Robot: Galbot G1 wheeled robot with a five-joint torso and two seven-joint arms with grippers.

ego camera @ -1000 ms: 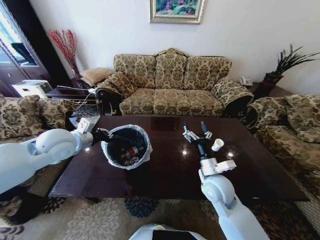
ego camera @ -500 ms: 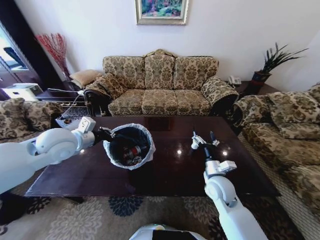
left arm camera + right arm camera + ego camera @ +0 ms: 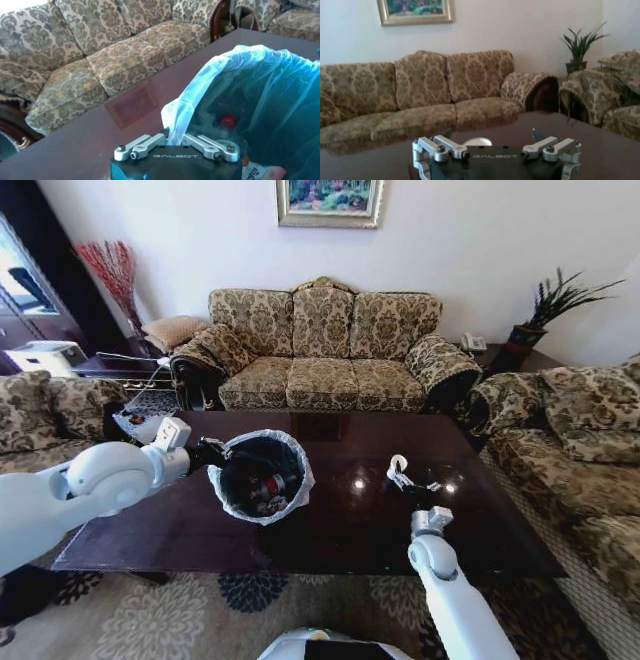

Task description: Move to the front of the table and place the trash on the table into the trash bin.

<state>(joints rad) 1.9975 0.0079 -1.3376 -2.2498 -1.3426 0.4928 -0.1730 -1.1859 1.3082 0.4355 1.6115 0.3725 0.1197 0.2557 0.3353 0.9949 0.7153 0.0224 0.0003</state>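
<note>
The trash bin [image 3: 261, 475] sits over the left half of the tabletop [image 3: 340, 520], tilted so its mouth opens toward the head camera, its white bag liner [image 3: 200, 86] ruffled over the rim. Inside lie a red-capped bottle [image 3: 227, 122] and a red-and-white wrapper [image 3: 260, 172], with more scraps at the bottom. The left claw [image 3: 212, 452] is at the bin's left rim; in the left wrist view its fingers are drawn together, clamped on a fold of the liner at the rim.

To the right of the bin, across a bare stretch of glossy dark wood, a white paper cup [image 3: 398, 465] shows just at the far side of the right claw [image 3: 412, 480]. In the right wrist view the cup's rounded white top [image 3: 477, 141] peeks up between the claw's two finger mounts, which stand apart; whether the fingertips touch the cup cannot be told, as the claw's own body hides them.

Beyond the far edge of the tabletop stands a patterned sofa [image 3: 325, 355], with a framed picture [image 3: 330, 200] on the wall above it and a potted plant [image 3: 545, 310] to the far right.
</note>
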